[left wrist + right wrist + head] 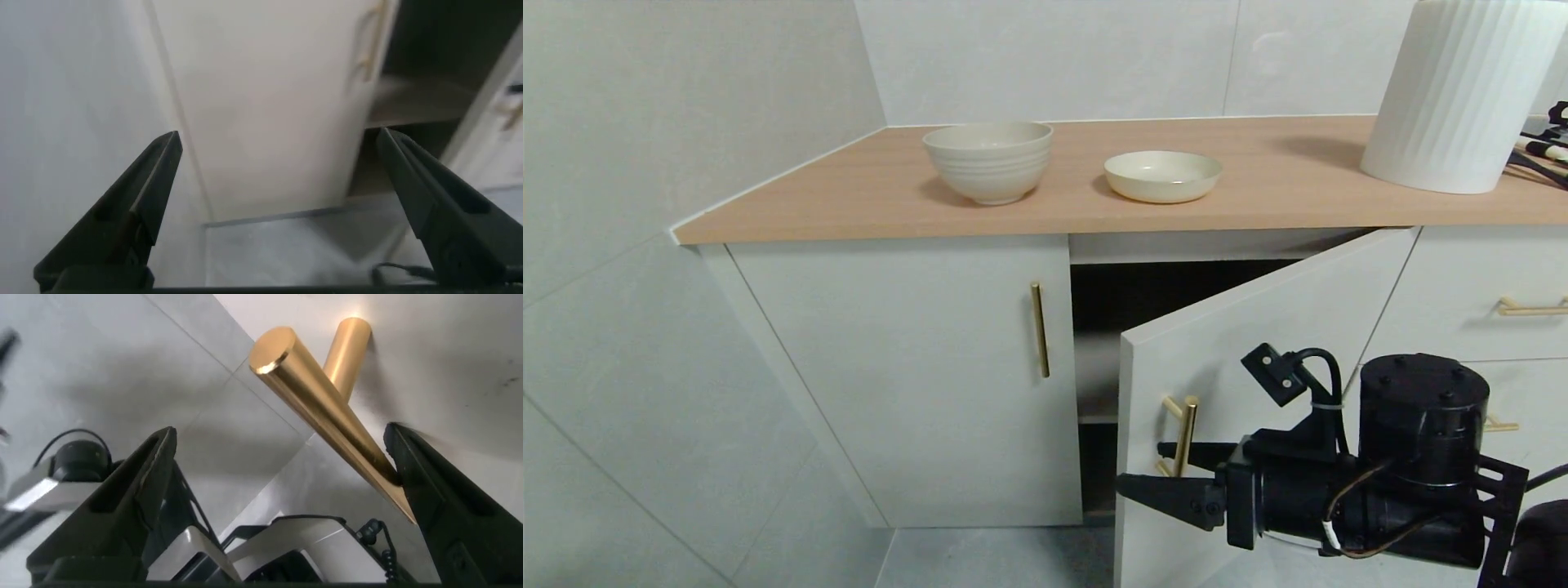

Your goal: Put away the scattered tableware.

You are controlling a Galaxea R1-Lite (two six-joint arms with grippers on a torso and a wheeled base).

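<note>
1. Progress: nothing is stowed yet. The deep bowl (988,162) and the shallow dish (1162,175) both stand on the wooden counter (1282,192), toward its left end. The bowl is to the left and the dish just beside it on the right, and they are not touching.
2. Cabinet: the right door (1258,327) below the counter is swung part-way out toward the near side, with its free edge on the left. A dark opening and an inner shelf (1097,408) show behind it. The left door (890,367) is shut.
3. Right gripper (1141,465): it is at the open door's brass handle (1186,433). The fingers are apart with the bar between them, not clamped. In the right wrist view the bar lies close against one finger, but contact cannot be confirmed.
4. Left gripper (278,139): the fingers are wide apart and empty. It is low, facing the shut left door and the floor.
5. Judgement: the step in hand is door opening. What remains is to finish the swing, then pick up and shelve each of the two pieces.
6. Orientation of tableware: both pieces sit upright with mouths facing up. Both are round, so neither has a long axis that would favour one approach direction.
7. Orientation of handle: the bar's long axis runs up and down on the door. The right gripper's fingers point left, across it.
</note>
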